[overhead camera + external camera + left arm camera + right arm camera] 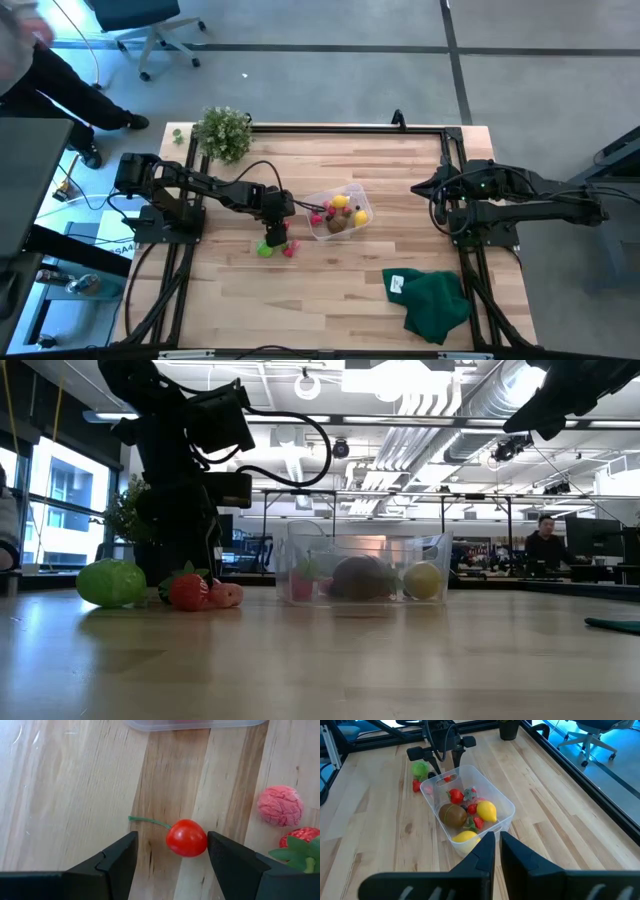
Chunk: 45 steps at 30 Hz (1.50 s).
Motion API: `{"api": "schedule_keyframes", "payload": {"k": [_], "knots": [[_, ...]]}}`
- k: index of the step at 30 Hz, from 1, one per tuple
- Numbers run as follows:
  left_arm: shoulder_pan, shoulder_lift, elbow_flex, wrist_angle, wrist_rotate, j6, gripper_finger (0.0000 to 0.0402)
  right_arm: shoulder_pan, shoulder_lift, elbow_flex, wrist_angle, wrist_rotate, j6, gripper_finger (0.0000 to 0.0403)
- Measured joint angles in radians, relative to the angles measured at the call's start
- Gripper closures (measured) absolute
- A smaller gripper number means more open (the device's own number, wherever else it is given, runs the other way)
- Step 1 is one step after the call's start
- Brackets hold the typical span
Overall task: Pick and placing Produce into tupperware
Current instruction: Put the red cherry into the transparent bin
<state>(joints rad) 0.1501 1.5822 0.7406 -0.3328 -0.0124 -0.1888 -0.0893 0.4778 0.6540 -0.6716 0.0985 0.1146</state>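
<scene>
From where I stand, nothing here can be read. The dark green cloth (433,300) carries a small white tag, but whatever is printed on it is too small to make out. The screens and fittings in the room behind the table show no legible words or numbers either.

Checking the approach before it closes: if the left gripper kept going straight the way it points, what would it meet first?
Most likely the red cherry, lying on the table between the open left gripper's fingers, nearer one finger; depth is hard to judge.
</scene>
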Motion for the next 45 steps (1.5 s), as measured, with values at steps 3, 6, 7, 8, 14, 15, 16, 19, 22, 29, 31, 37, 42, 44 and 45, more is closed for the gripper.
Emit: {"api": "schedule_keyframes", "payload": {"k": [3,6,7,8,14,15,16,19,22,29,31,37,42,44,45], "knots": [[0.000,0.000,0.000,0.000,-0.007,0.000,0.0177,0.000,0.000,0.000,0.000,0.000,0.000,0.0384],[0.000,0.000,0.000,0.000,-0.020,0.000,0.0176,0.000,0.000,0.000,0.000,0.000,0.000,0.0384],[0.000,0.000,0.000,0.000,-0.029,0.000,0.0177,0.000,0.000,0.000,0.000,0.000,0.000,0.0384],[0.000,0.000,0.000,0.000,-0.035,0.000,0.0177,0.000,0.000,0.000,0.000,0.000,0.000,0.0384],[0.000,0.000,0.000,0.000,-0.050,0.000,0.0177,0.000,0.000,0.000,0.000,0.000,0.000,0.0384],[0.000,0.000,0.000,0.000,-0.058,0.000,0.0176,0.000,0.000,0.000,0.000,0.000,0.000,0.0384],[0.000,0.000,0.000,0.000,-0.065,0.002,0.0176,0.000,0.000,0.000,0.000,0.000,0.000,0.0384],[0.000,0.000,0.000,0.000,-0.091,0.013,0.0177,0.000,0.000,0.000,0.000,0.000,0.000,0.0384],[0.000,0.000,0.000,0.000,-0.101,0.025,0.0177,0.000,0.000,0.000,0.000,0.000,0.000,0.0384],[0.000,0.000,0.000,0.000,-0.123,0.038,0.0177,0.000,0.000,0.000,0.000,0.000,0.000,0.0384],[0.001,0.000,0.000,0.000,-0.124,0.051,0.0177,0.000,0.000,0.000,0.000,0.000,0.000,0.0384],[0.001,0.000,0.000,-0.001,-0.114,0.065,0.0177,0.000,0.000,0.000,0.000,0.000,0.000,0.0384],[0.001,0.008,0.000,-0.003,-0.110,0.071,0.0177,0.000,0.000,0.000,0.000,0.000,0.000,0.0384],[0.001,0.017,0.000,0.016,-0.106,0.072,0.0177,0.000,0.000,0.000,0.000,0.000,0.000,0.0384],[0.001,0.023,0.000,0.022,-0.095,0.072,0.0177,0.000,0.000,0.000,0.000,0.000,0.000,0.0384]]}}
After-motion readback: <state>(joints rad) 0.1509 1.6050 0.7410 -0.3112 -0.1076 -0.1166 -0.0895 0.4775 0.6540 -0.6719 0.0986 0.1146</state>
